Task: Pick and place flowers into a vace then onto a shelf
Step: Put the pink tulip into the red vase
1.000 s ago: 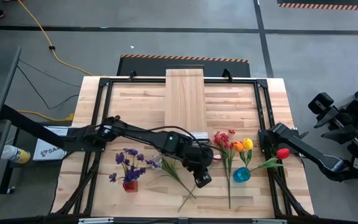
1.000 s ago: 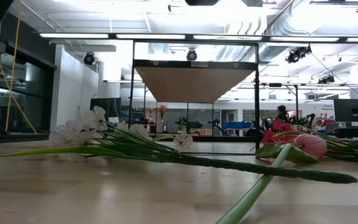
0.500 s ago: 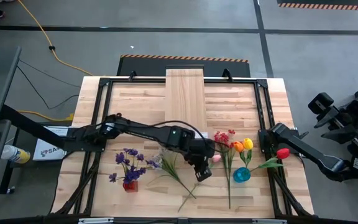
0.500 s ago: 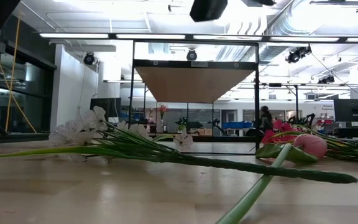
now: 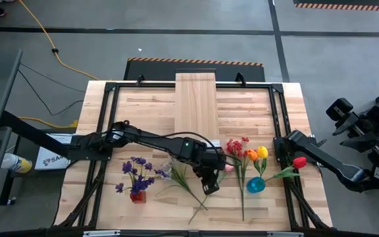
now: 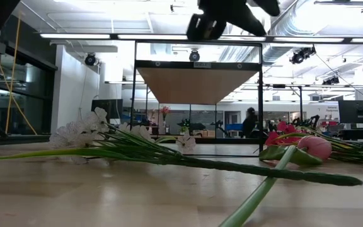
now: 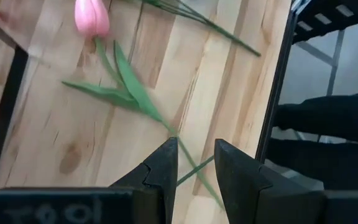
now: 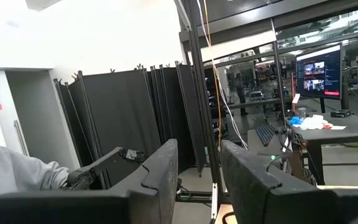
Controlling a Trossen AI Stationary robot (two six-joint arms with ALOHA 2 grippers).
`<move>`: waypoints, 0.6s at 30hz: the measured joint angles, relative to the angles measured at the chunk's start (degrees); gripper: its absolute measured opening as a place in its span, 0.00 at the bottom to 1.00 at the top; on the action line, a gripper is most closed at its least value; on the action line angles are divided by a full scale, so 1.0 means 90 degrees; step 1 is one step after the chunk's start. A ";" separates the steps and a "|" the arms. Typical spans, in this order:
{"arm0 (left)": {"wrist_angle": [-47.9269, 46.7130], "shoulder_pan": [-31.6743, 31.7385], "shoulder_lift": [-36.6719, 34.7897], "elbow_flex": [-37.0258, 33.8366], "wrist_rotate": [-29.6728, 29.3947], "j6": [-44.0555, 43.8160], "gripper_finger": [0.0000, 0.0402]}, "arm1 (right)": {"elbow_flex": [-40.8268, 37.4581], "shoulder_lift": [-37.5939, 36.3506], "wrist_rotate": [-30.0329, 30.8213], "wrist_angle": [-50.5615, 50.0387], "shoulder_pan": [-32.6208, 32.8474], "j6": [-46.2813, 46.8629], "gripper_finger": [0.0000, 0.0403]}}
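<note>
Beneath the left gripper (image 7: 195, 163), fingers narrowly parted and empty, lies the pink tulip's (image 7: 92, 17) stem.

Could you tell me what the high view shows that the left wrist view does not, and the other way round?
Only the high view shows the shelf, the blue vase, the red vase with purple flowers, the red, orange and yellow tulips and the right arm waiting at the table's right edge. Only the left wrist view shows the left gripper empty, jaws slightly apart, above the stem. Both show the pink tulip lying on the tabletop.
</note>
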 joint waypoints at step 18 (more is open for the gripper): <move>0.0395 -0.0079 0.0034 -0.0227 0.0344 0.0068 0.34 | 0.0000 0.0000 0.0143 -0.0039 0.0000 0.0000 0.28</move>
